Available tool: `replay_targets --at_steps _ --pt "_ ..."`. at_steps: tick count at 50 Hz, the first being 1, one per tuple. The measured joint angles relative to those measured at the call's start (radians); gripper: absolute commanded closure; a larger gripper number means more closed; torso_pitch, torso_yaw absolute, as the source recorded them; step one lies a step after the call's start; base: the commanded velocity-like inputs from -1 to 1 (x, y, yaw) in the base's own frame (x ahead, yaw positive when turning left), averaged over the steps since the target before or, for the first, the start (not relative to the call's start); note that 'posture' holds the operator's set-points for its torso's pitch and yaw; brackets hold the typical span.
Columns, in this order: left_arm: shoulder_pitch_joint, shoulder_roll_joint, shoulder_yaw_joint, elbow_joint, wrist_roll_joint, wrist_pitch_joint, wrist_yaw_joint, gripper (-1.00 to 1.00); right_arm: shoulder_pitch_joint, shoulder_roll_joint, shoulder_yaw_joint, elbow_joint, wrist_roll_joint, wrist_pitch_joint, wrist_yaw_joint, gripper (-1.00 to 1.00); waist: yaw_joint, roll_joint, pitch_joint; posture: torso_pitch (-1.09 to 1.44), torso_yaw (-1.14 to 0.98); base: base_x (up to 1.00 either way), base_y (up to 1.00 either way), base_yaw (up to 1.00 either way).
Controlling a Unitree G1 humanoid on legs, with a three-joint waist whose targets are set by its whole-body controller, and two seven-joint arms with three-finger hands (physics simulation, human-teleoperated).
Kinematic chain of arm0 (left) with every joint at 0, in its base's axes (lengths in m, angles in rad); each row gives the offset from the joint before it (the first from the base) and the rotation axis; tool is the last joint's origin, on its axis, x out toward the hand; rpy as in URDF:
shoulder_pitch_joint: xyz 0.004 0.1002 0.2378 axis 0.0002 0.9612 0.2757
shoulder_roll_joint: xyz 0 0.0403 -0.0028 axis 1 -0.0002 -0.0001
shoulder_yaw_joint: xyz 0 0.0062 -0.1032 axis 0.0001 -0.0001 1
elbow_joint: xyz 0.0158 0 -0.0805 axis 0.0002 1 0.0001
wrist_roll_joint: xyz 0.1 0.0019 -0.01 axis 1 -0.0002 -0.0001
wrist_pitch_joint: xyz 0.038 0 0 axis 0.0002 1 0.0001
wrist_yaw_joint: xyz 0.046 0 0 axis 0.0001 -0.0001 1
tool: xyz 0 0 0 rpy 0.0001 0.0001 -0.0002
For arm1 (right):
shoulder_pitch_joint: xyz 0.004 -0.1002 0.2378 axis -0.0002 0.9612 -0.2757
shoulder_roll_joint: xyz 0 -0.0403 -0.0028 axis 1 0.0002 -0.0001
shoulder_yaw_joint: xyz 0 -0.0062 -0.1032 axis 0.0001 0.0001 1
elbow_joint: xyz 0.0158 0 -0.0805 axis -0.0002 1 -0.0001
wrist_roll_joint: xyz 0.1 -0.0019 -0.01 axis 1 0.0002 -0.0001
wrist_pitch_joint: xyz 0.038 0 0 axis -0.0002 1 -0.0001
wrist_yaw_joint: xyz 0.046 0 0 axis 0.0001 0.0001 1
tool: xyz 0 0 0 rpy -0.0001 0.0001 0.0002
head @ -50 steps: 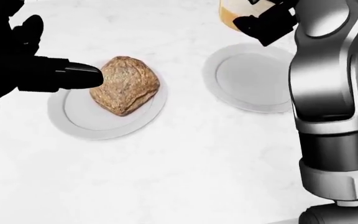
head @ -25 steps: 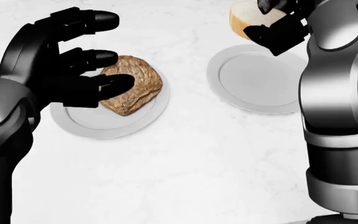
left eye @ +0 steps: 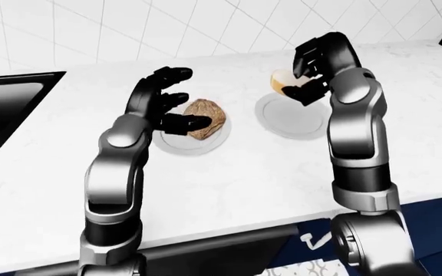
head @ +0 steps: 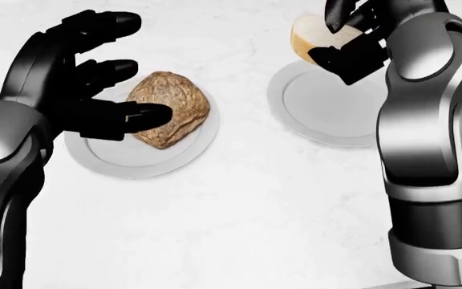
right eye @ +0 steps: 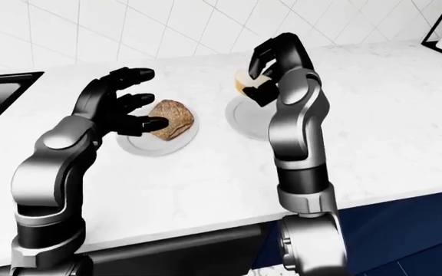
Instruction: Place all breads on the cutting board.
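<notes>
A pale roll (head: 315, 36) is held clamped in the fingers of the right hand (head: 351, 36), raised above an empty white plate (head: 327, 102) on the marble counter (head: 255, 211). A brown roll (head: 171, 108) is seen lying on a second plate (head: 123, 158) at the head view's left, where the left hand (head: 87, 84) is spread beside it, fingers apart and one fingertip (head: 155, 114) shown against its side. A dark sink (left eye: 6, 109) is visible at the left edge of the left-eye view, and no cutting board is shown.
</notes>
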Motion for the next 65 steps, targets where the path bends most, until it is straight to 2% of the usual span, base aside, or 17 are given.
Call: replay_targets --at_steps 6,12,30,65 --pt "0.012 -0.011 0.005 0.08 0.057 -0.08 -0.023 -0.56 -0.006 -0.006 -0.002 0.003 -0.001 0.006 0.008 1.0 0.0 -0.003 0.002 0.0 0.0 0.0 0.0 0.0" --pt "0.025 -0.024 -0.003 0.107 0.105 -0.138 -0.041 -0.59 -0.004 -0.005 -0.001 0.001 0.0 0.003 0.007 1.0 0.002 0.0 -0.006 0.0 0.0 0.0 0.0 0.0" --pt "0.048 -0.082 -0.029 0.099 0.171 -0.16 -0.066 -0.47 0.014 -0.006 -0.005 -0.027 -0.001 0.01 0.009 1.0 0.003 0.002 -0.012 0.0 0.0 0.0 0.0 0.0" --pt "0.035 -0.112 -0.053 0.256 0.303 -0.338 -0.08 -0.45 0.021 -0.012 -0.01 -0.038 0.012 0.011 0.002 1.0 0.007 0.016 -0.04 0.0 0.0 0.0 0.0 0.0"
